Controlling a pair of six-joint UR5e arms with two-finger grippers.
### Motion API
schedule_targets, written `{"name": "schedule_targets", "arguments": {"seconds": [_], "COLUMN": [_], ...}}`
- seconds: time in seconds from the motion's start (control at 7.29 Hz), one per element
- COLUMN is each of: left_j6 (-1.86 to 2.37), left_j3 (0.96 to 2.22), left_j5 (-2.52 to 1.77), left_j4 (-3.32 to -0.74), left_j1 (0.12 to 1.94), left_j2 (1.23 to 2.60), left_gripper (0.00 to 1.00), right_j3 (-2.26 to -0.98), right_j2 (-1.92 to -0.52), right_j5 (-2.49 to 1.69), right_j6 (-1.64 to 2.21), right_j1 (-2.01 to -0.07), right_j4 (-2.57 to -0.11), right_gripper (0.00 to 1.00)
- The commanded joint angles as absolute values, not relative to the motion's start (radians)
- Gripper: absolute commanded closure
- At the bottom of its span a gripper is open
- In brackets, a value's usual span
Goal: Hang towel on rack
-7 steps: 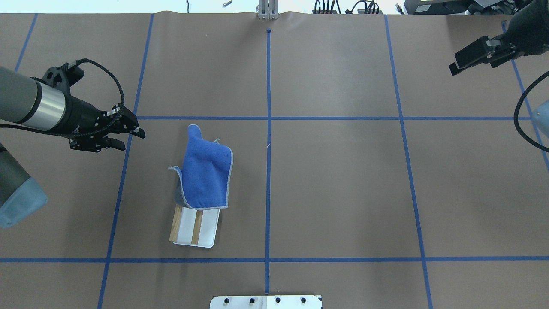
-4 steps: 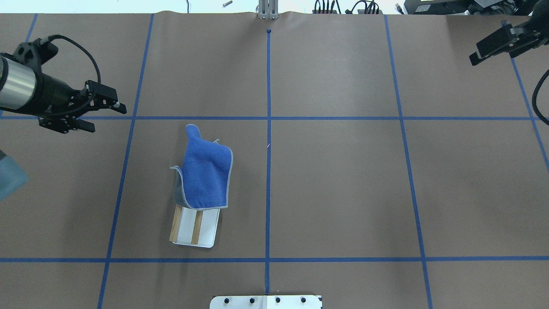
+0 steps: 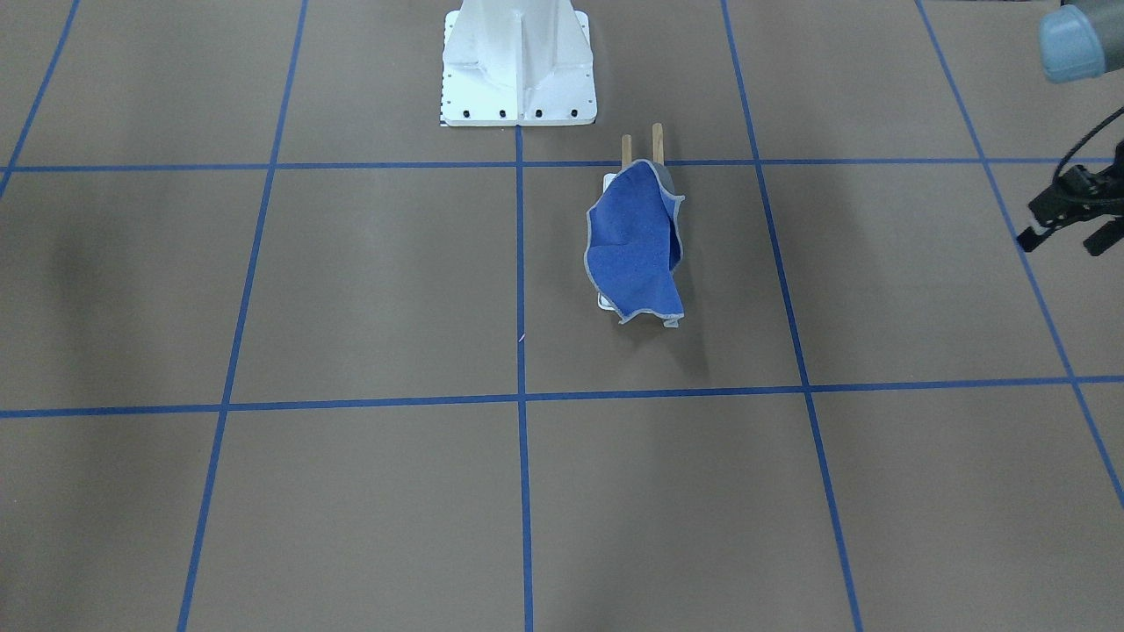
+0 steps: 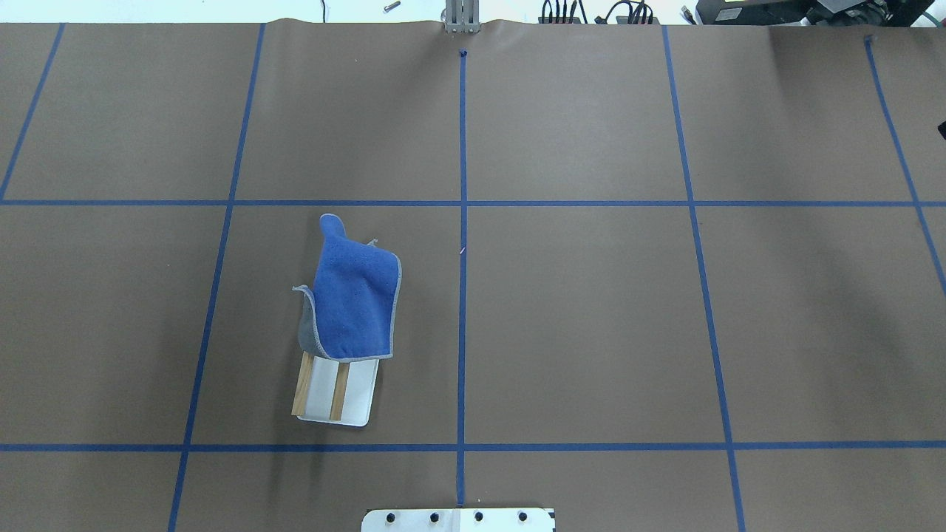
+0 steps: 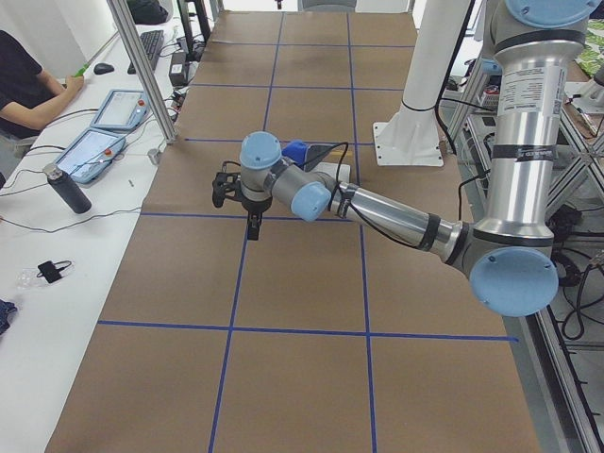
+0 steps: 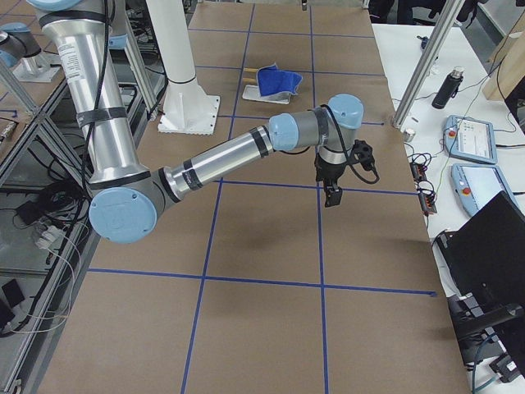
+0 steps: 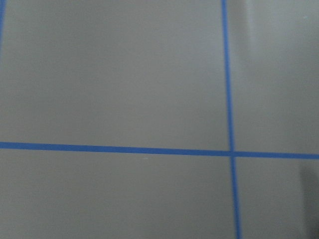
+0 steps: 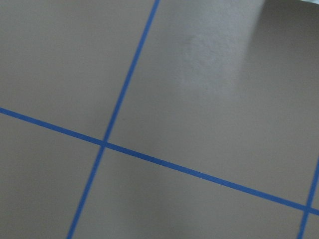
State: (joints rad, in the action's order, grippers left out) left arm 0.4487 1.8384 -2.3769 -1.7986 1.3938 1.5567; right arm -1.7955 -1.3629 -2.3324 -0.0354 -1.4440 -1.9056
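**A:** What is changing over the table [image 4: 591, 332]?

**B:** Both arms are clearing out. A moment ago they were reaching into the overhead view from its left and right edges. Now that view is showing neither, bar a dark sliver at the far right edge.

**A:** And the towel?

**B:** The towel [image 4: 353, 299] is lying over the rack [image 4: 359, 390], left of centre in the lower half of the overhead view, blue side up. It is covering the upper end of the two rods. Their lower ends and the white base are poking out below it, and one corner is trailing up towards the blue line. It is sitting just where it was.

**A:** Are the grippers carrying anything?

**B:** The left gripper [image 3: 1065, 239] is showing at the right edge of the front view. Its fingers are spread wide with nothing between them, well apart from the towel. The right gripper [image 6: 331, 195] is appearing only in the side view from the robot's right, but its fingers are standing wide open too.

**A:** What is that telling you?

**B:** I am judging the hanging as done, with the arms heading off to rest.
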Motion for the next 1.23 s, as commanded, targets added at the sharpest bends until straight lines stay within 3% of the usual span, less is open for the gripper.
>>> {"name": "schedule_targets", "arguments": {"seconds": [0.0, 0.27, 0.55, 1.1], "left_j6": [0.232, 0.148, 0.115, 0.185], "left_j3": [1.748, 1.737, 1.677, 1.681], "left_j5": [-2.391, -2.379, -2.303, -2.289], "left_j4": [-1.776, -1.802, -1.804, -1.672], "left_j1": [1.553, 1.607, 1.609, 1.606], "left_j2": [1.482, 1.444, 1.430, 1.456], "left_gripper": [0.02, 0.02, 0.02, 0.02], "right_j3": [-1.769, -1.734, -1.616, -1.608], "right_j2": [-1.457, -1.454, -1.442, -1.486], "right_j5": [-2.354, -2.306, -2.293, -2.364], "right_j6": [-0.118, -0.129, -0.121, -0.094], "right_j1": [-1.508, -1.508, -1.522, -1.583], "right_j4": [-1.947, -1.925, -1.838, -1.896], "right_gripper": [0.00, 0.00, 0.00, 0.00]}}
